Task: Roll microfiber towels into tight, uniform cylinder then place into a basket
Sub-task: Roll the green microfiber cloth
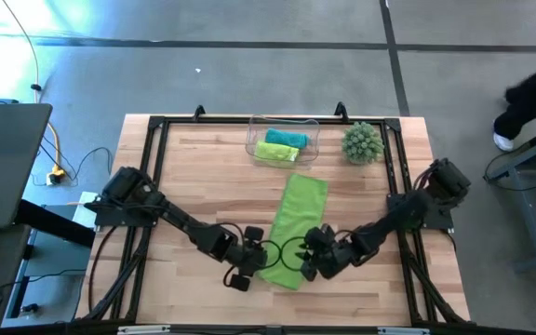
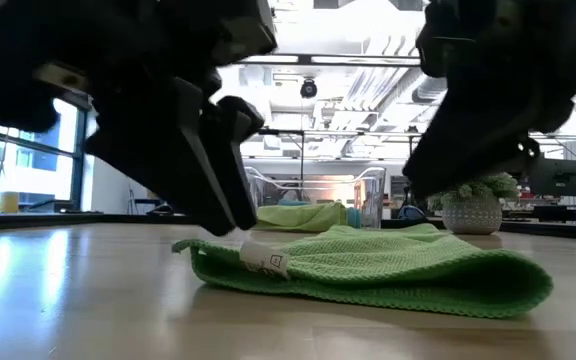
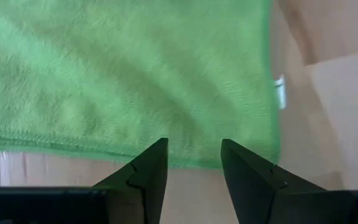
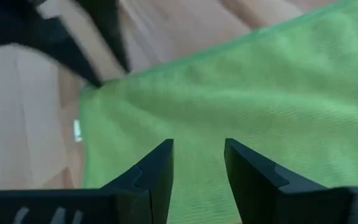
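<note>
Three towels: one lime green towel (image 1: pixel 296 229) lies flat, lengthwise, mid-surface; one green roll (image 1: pixel 275 151) and one teal roll (image 1: pixel 287 139) sit inside the one clear basket (image 1: pixel 253 140) at the far edge. One plant ball (image 1: pixel 362 142) stands right of the basket. Left end effector (image 3: pixel 193 163) is at the flat towel's near left edge, fingers parted, grasping nothing. Right end effector (image 4: pixel 198 163) hovers over its near right part, likewise released. Bare wooden surface (image 1: pixel 203 177) lies left and right of the towel.
</note>
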Robot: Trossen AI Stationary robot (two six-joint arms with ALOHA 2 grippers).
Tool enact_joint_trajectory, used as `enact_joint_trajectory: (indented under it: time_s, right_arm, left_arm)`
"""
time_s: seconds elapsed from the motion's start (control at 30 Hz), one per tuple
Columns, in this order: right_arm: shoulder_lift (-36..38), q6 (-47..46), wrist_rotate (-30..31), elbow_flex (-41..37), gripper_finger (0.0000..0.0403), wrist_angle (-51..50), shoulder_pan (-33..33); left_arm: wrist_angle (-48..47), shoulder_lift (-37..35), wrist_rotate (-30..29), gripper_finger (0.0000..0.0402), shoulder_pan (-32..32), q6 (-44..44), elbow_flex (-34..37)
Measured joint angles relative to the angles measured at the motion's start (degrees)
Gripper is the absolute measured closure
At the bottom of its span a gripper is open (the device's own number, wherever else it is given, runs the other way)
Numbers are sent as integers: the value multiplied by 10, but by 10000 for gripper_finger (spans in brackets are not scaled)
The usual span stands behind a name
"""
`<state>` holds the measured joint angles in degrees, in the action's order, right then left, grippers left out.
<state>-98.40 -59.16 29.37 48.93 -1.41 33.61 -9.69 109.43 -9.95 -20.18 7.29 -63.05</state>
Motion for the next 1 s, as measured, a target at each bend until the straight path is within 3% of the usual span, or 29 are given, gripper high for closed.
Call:
enact_joint_trajectory:
  time_s: [0.3,0.7,0.87,1.0]
  right_arm:
    - [-64,-15,-20,0,268,-11,17]
    - [-30,69,-58,0,268,-118,17]
    - [25,91,-99,-1,268,-146,24]
    - [41,171,-110,0,268,-133,56]
  left_arm:
    - [15,17,23,261,-6,37,0]
    - [114,33,48,261,-34,90,0]
    - [123,21,22,261,-36,49,-1]
    - [125,19,17,261,-36,-19,0]
